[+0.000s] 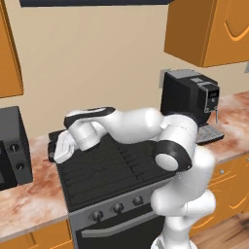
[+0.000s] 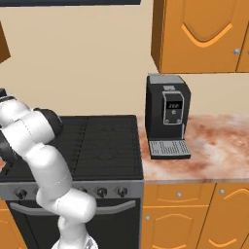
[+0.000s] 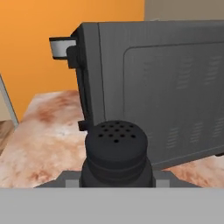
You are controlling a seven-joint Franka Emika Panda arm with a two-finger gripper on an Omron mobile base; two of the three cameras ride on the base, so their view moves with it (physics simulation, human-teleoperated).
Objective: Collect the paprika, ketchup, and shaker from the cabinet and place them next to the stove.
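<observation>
While arm [image 1: 131,124] folds left, tool [image 1: 61,151] grips shaker [image 3: 116,151], beside stove [image 1: 107,170]

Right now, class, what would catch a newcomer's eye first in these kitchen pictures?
The white arm folds low across the black stove, its hand reaching toward the left counter. In the hand view, a black shaker with a holed top sits right at the gripper, in front of a dark grey microwave on the marbled counter. A black coffee machine stands right of the stove.

Matt black shaker [image 3: 116,151] with a perforated top, mottled reddish stone-look counter [image 3: 48,140], matt grey metal-look microwave [image 3: 153,87].
</observation>
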